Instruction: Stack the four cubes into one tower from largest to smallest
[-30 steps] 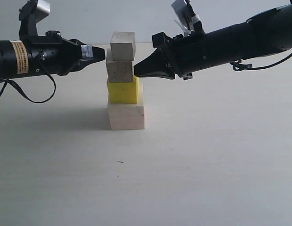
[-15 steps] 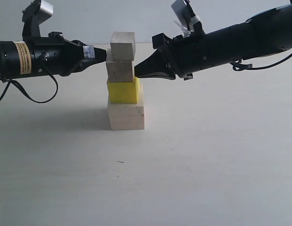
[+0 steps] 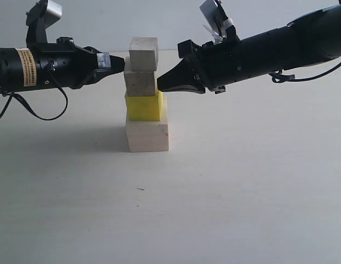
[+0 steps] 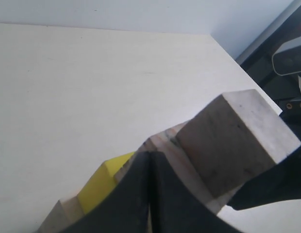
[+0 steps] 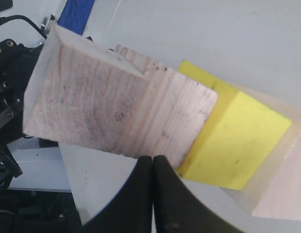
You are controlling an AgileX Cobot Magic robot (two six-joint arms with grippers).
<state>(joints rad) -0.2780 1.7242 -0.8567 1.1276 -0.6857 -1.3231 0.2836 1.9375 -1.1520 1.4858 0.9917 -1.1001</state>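
The tower stands mid-table: large pale wooden cube (image 3: 147, 136) at the bottom, yellow cube (image 3: 143, 106) on it, then a small wooden cube (image 3: 139, 82), and a second small cube (image 3: 143, 53) on top, shifted slightly right. My left gripper (image 3: 122, 65) is shut, its tip against the tower's left side where the two small cubes meet. My right gripper (image 3: 158, 85) is shut too, with its tip at the lower small cube's right face. The left wrist view shows the shut left gripper (image 4: 149, 155) before the lower small cube. The right wrist view shows the shut right gripper (image 5: 153, 159) under the small cubes (image 5: 175, 116).
The pale table (image 3: 242, 187) stretches around the tower. A black cable (image 3: 44, 113) hangs below the left arm. A blue object (image 5: 75, 14) lies beyond the table in the right wrist view.
My left arm has slid right, bringing its shut tip up to the tower. The right arm and the four cubes stay where they were.
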